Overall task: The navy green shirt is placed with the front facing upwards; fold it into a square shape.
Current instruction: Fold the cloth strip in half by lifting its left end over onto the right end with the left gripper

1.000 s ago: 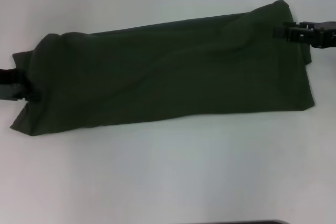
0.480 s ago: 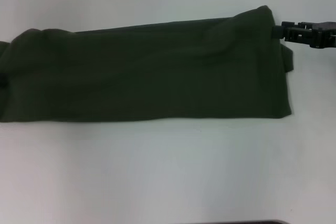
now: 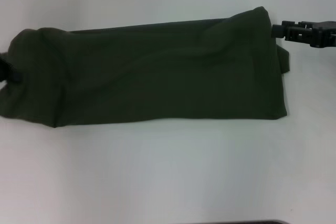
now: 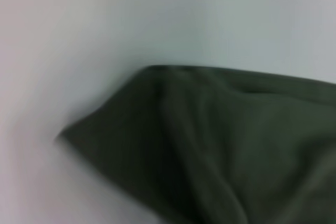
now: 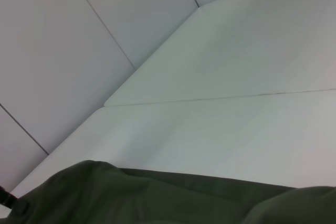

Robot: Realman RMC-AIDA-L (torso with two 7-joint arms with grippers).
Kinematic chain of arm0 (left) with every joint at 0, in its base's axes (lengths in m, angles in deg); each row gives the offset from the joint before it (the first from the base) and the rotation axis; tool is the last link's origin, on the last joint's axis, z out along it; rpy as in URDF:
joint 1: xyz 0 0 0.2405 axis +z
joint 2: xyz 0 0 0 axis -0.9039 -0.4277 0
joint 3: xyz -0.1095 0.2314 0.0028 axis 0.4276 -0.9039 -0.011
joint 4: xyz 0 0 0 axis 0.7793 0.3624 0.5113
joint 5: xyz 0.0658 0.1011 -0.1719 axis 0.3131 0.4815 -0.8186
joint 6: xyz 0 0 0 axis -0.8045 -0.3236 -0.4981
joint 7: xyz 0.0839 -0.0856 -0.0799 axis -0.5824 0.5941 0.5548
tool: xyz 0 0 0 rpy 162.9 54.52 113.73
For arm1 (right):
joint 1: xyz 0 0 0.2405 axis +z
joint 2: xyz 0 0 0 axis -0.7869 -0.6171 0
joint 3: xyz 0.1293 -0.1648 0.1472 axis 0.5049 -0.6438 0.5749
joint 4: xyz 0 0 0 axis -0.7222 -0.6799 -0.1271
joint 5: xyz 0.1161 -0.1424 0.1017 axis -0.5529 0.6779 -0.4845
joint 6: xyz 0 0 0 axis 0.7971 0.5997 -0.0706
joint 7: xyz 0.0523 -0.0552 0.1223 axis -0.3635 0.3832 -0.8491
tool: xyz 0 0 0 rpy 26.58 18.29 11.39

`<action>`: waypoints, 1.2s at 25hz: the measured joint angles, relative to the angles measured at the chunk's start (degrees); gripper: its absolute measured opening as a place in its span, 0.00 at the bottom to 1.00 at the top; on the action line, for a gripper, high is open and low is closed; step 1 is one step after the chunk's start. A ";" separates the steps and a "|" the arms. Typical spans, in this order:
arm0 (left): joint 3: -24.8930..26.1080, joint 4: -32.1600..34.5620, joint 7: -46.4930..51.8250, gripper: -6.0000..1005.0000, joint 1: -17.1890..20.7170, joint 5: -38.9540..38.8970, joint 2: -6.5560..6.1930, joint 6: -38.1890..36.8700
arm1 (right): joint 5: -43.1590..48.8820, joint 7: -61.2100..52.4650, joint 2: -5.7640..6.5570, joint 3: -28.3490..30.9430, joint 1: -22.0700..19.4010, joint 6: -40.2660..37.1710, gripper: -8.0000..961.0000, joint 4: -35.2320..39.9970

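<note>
Head view, left to right: left claw sits at far left edge of frame, mostly out of view; only a small dark part shows, so cannot tell if it's spread or pinching. Navy green shirt lies on the white worktop as a long folded band running left-right, plain side up, no lettering showing. Left end is bunched and rounded, w/ a raised hump at the far corner; near edge is roughly straight. Right end rises to a peaked far corner, and a narrow flap of cloth hangs off the right edge just below it. Right claw comes in from the right, tips at that peaked corner; cannot tell whether the tips are touching the cloth or not.

Left wrist view: shirt corner w/ soft folds on the worktop. Right wrist view: shirt edge in front, bare worktop beyond.
</note>
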 joint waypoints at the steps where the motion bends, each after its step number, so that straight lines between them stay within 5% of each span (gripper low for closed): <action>1: 0.43 0.01 -1.05 0.04 0.00 -1.35 0.17 -0.91 | 0.00 0.00 0.00 0.00 0.08 0.00 0.55 0.00; 10: 1.16 -0.86 -2.98 0.04 -0.08 -4.13 0.55 -1.97 | 0.02 0.00 -0.04 0.00 0.32 -0.01 0.55 0.00; 30: 6.45 5.40 -2.67 0.04 3.81 -3.32 -1.28 -5.65 | 0.00 0.01 -0.16 -0.02 0.46 0.09 0.55 -0.06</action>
